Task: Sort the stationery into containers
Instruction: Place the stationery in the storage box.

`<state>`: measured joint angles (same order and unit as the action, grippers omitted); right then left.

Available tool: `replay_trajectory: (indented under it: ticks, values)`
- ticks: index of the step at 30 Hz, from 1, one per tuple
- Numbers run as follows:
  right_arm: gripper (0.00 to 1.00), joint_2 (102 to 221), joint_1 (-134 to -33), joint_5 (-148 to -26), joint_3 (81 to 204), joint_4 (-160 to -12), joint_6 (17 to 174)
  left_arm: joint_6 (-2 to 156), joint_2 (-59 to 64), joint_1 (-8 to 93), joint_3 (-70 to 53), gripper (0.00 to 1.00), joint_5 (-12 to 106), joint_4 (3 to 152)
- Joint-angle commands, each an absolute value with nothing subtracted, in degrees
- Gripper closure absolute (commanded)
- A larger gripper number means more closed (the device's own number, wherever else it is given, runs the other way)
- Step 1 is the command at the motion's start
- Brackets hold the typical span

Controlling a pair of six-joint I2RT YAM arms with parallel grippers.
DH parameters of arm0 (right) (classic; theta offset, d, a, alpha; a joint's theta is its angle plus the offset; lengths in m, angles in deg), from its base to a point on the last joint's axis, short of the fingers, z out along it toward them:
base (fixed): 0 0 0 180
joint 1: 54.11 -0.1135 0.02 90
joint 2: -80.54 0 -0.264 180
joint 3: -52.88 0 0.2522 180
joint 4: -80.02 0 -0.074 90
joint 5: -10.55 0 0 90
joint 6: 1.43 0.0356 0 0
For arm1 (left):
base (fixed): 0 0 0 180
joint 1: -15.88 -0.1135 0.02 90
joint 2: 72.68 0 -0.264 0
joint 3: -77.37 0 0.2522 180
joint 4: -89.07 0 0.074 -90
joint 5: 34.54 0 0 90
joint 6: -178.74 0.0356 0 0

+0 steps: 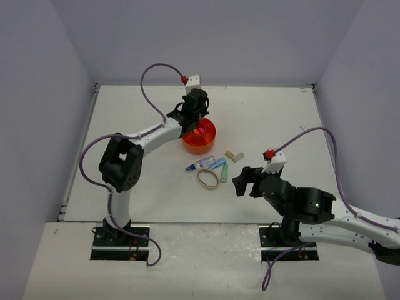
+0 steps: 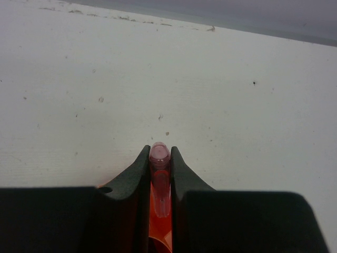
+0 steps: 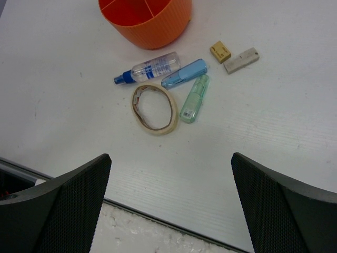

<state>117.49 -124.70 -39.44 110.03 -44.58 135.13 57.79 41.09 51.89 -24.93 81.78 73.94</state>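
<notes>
Left jaws pinch pink-capped marker [image 2: 159, 153] — over organizer [image 1: 200, 147].

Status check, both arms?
Left gripper shut on pink-capped marker, over organizer. Right gripper open, short of masking tape. Nothing in the way.

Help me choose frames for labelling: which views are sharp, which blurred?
Right wrist: sharp, evenly lit, right hand dark at bottom corners. Left wrist: soft, pink cap blurred in the left hand, bottom blacked out. Top external: even light.
</notes>
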Motion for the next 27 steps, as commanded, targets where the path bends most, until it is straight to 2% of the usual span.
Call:
replay_trajectory:
  ticks: [1,4,6,13,16,18,20,22,23,25,27]
  values:
    - [0.01,117.22,-124.87,-37.62,109.29,-44.47,136.64,55.31,40.2,52.0,-23.64,0.98,84.04,78.08]
    - [0.01,117.65,-124.85,-37.67,109.57,-44.47,136.62,54.77,39.45,52.0,-22.04,0.78,84.23,78.73]
    - [0.01,118.3,-124.85,-37.96,109.86,-44.39,136.55,54.91,39.38,52.0,-21.82,0.7,84.02,78.86]
    - [0.01,122.49,-123.02,-39.44,110.61,-44.47,137.34,54.99,37.4,51.94,-21.55,0.64,83.76,77.97]
    - [0.01,125.94,-117.45,-44.04,110.86,-45.14,137.04,54.88,34.74,52.01,-20.23,0.62,83.52,78.04]
    - [0.01,131.12,-109.26,-53.04,111.05,-47.22,135.14,54.56,30.72,52.11,-18.84,0.44,82.58,78.12]
    - [0.01,136.55,-107.04,-54.61,112.22,-47.69,135.4,54.94,26.74,52.35,-17.96,0.29,81.74,77.9]
    - [0.01,139.67,-106.09,-55.31,113.46,-47.78,136.2,55.9,24.52,52.59,-17.54,0.03,81.3,77.33]
    - [0.01,144.06,-105.22,-55.87,115.15,-48.05,136.47,56.61,21.64,53.0,-17.35,0.0,81.14,75.81]
    - [0.04,151.57,-104.06,-56.63,118.03,-48.96,136.87,58.32,17.0,53.62,-16.8,0.0,79.86,72.28]
    - [0.12,158.8,-103.53,-56.81,120.74,-50.11,136.82,58.72,11.42,53.73,-14.34,0.0,78.08,69.56]
